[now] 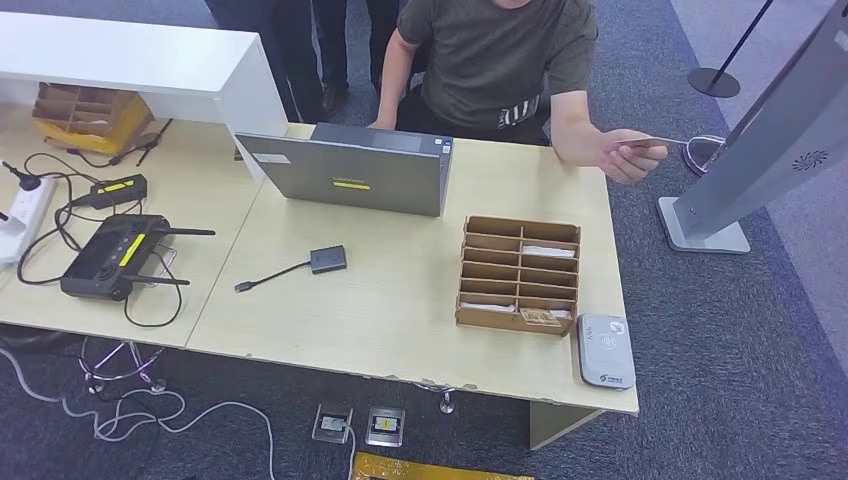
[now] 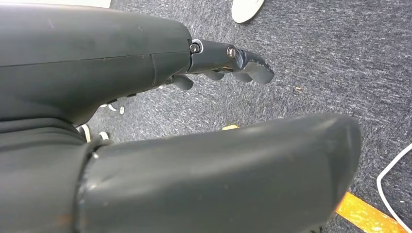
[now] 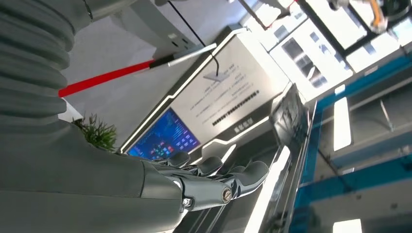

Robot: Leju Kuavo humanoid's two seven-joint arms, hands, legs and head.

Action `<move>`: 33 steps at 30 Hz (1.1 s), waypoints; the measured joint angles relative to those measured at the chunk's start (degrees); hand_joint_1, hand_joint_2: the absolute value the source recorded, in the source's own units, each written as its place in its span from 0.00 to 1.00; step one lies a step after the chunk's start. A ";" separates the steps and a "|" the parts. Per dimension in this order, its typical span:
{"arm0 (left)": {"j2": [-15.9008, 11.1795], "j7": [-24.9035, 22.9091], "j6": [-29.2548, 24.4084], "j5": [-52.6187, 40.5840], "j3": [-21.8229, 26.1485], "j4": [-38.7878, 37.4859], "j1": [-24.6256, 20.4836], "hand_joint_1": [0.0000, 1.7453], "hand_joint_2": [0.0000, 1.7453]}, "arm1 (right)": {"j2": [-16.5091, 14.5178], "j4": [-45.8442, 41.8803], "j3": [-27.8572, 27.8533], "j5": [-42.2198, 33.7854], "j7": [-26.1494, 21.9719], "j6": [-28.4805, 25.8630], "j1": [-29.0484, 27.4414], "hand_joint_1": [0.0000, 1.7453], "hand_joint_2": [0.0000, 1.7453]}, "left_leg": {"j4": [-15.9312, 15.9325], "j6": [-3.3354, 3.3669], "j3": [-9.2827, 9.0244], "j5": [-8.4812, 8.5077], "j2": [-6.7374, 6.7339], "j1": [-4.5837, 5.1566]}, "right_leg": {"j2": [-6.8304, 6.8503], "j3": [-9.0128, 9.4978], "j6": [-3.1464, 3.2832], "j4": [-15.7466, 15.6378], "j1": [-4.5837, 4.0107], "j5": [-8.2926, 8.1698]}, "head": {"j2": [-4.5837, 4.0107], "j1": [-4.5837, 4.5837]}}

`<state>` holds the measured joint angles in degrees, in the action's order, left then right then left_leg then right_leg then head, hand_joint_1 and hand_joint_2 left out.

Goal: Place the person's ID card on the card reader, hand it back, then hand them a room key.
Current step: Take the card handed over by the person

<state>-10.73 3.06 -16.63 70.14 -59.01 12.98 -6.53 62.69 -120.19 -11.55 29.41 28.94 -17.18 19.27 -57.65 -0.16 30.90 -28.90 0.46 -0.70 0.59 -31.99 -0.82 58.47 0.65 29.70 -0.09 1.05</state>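
A seated person at the far side of the table holds a thin ID card point(image 1: 650, 143) out past the table's right edge. The grey card reader point(image 1: 605, 350) lies flat at the table's near right corner. A cardboard slot organizer point(image 1: 519, 274) beside it holds room key cards point(image 1: 547, 251) in a few slots. My left hand point(image 2: 121, 82) hangs over the grey carpet with its fingers point(image 2: 243, 63) extended and nothing in it. My right hand point(image 3: 194, 182) is raised with its fingers apart, holding nothing, in front of a display kiosk point(image 3: 218, 97).
A grey laptop point(image 1: 350, 170) stands at the table's far middle, with a small adapter and cable point(image 1: 326, 259) in front of it. A black controller point(image 1: 110, 255), cables and a power strip lie at the left. A slanted kiosk point(image 1: 770, 140) stands on the floor at the right.
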 joint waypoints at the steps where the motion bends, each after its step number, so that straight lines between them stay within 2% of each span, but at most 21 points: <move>1: 0.00 0.00 0.00 0.03 0.00 0.00 -0.01 0.00 0.00 | -0.13 0.51 2.70 0.02 -0.24 1.10 1.95 0.00 1.00 | 0.00 0.00 0.01 0.00 0.01 0.00 | 0.00 0.00 0.00 0.00 0.00 0.00 | 0.00 -0.01; 10: 0.04 0.00 0.23 -0.11 0.00 0.00 -0.06 0.00 0.00 | -2.32 6.00 23.59 1.96 -0.76 8.45 14.37 0.00 1.00 | 0.00 0.00 0.01 0.00 0.03 -0.02 | 0.02 -0.01 0.00 0.00 -0.02 0.00 | 0.00 0.01; 17: 0.15 0.00 0.32 -0.09 0.02 0.00 -0.08 0.00 0.00 | -4.52 11.88 33.80 2.54 -0.67 11.76 19.90 0.00 1.00 | -0.01 -0.04 0.03 0.04 0.15 -0.03 | 0.14 -0.02 0.00 0.01 -0.04 0.00 | 0.00 -0.01; 23: 0.22 0.00 0.21 -0.19 0.01 0.00 -0.05 0.00 0.00 | -5.89 15.28 38.23 0.34 -0.16 12.34 22.06 0.00 1.00 | -0.01 -0.05 0.06 0.05 0.22 -0.04 | 0.21 -0.03 0.01 0.01 -0.04 0.00 | 0.00 0.00; 33: 0.28 -0.01 0.32 -0.95 0.00 0.00 -0.04 0.00 0.00 | -7.06 18.62 42.28 -0.52 0.02 12.31 22.14 0.00 1.00 | -0.02 -0.05 0.04 0.05 0.21 -0.04 | 0.18 -0.02 0.01 0.01 -0.04 0.00 | 0.00 -0.01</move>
<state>-10.45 3.05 -16.31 69.19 -59.01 12.98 -6.57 55.63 -101.56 30.73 28.89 28.96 -4.88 41.41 -57.66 -0.20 30.93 -28.85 0.67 -0.74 0.77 -32.02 -0.81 58.47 0.61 29.70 -0.09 1.04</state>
